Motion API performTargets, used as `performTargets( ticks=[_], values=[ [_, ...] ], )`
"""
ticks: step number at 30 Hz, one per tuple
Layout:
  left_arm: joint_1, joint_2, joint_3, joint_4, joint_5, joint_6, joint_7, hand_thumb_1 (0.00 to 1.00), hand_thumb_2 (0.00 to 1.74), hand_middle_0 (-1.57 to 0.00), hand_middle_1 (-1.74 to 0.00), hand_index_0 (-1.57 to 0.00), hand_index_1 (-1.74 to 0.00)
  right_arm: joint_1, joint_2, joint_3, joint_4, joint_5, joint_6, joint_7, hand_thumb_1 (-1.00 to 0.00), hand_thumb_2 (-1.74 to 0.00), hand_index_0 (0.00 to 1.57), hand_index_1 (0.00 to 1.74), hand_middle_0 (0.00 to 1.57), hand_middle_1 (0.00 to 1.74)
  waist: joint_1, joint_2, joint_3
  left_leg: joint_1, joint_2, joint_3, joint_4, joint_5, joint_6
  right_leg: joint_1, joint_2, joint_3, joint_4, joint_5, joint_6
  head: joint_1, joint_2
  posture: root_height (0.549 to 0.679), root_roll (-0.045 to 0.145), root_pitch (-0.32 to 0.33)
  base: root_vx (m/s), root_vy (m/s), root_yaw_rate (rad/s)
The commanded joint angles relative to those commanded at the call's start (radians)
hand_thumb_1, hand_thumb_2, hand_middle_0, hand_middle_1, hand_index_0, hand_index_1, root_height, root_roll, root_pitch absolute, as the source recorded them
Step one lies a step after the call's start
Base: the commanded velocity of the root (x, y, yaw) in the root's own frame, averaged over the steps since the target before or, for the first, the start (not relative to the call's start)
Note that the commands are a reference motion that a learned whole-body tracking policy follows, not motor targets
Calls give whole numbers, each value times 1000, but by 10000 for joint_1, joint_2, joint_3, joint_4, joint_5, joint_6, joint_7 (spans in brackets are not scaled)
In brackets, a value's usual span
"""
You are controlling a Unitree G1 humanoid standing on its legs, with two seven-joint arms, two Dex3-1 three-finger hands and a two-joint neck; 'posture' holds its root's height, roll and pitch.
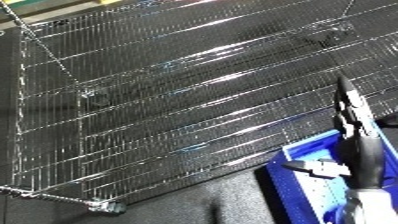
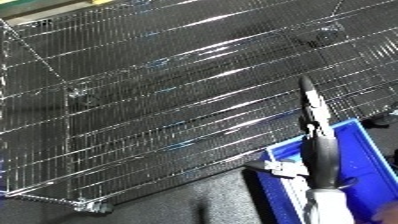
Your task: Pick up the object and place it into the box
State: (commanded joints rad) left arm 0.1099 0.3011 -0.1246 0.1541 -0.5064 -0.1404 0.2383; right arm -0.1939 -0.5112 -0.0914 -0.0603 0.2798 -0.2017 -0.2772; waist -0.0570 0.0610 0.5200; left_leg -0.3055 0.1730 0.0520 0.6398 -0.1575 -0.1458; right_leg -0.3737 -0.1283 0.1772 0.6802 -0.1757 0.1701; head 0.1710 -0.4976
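One hand in view: the right hand (image 2: 322, 152), coming up from the lower right edge on a white forearm (image 2: 325, 209). Left hand is out of frame.

Fingers (image 1: 346, 100) are straight and held together in one narrow line. They point up and away across the near edge of the wire shelf (image 1: 178, 100). Nothing is visibly wrapped by them.

Blue bin (image 2: 378, 150) sits at lower right, just beside the shelf's near edge. The lower part of the hand is over the bin; the fingertips reach past the rim and over the shelf wires.

Small pale-and-dark piece (image 1: 316, 168) is at the bin's left side, just left of the hand and across the rim line. This is the hand's own thumb, sticking out sideways. No loose item is readable on the shelf wires.

Shelf fills most of the view and runs diagonally across it. One corner foot (image 1: 107, 206) shows at bottom left, on dark flooring (image 1: 195, 205).
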Motion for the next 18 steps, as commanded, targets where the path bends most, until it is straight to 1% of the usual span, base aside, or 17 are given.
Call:
performTargets(
  ticks=[5, 12, 18],
  values=[
    [-84, 2, 28, -202, -12, -6, 119, 1000, 1740, -1570, -1740, -1570, -1740, -243, -15, 226, 137, 26, 75, -16, 0, 0, 0, 0, 0, 0, 195, -52, 0, -123, -35, -120, 27, 20, 9, -94, -17, -74, 183, -104, -3, -474, 65, 628, 73, -153, 17, 3, 97],
    [-190, 18, 71, -247, 48, -4, 223, 1000, 1740, -1570, -1740, -1570, -1740, -415, 83, 517, 391, 170, 102, 30, 0, 0, 0, 0, 0, 0, 380, -94, 0, -183, -54, -215, 26, 27, 9, -116, -42, -149, 264, -166, -2, -770, 134, 628, 71, -148, 18, 1, 69],
    [-211, -1, 177, -287, 77, -37, 313, 1000, 1740, -1570, -1740, -1570, -1740, -470, 152, 716, 576, 62, 165, 76, 0, 0, 0, 0, 0, 0, 525, -114, 0, -202, -53, -293, -22, 47, 9, -105, -62, -222, 310, -226, 8, -974, 179, 628, 69, -145, 17, 5, 57]
  ],
)
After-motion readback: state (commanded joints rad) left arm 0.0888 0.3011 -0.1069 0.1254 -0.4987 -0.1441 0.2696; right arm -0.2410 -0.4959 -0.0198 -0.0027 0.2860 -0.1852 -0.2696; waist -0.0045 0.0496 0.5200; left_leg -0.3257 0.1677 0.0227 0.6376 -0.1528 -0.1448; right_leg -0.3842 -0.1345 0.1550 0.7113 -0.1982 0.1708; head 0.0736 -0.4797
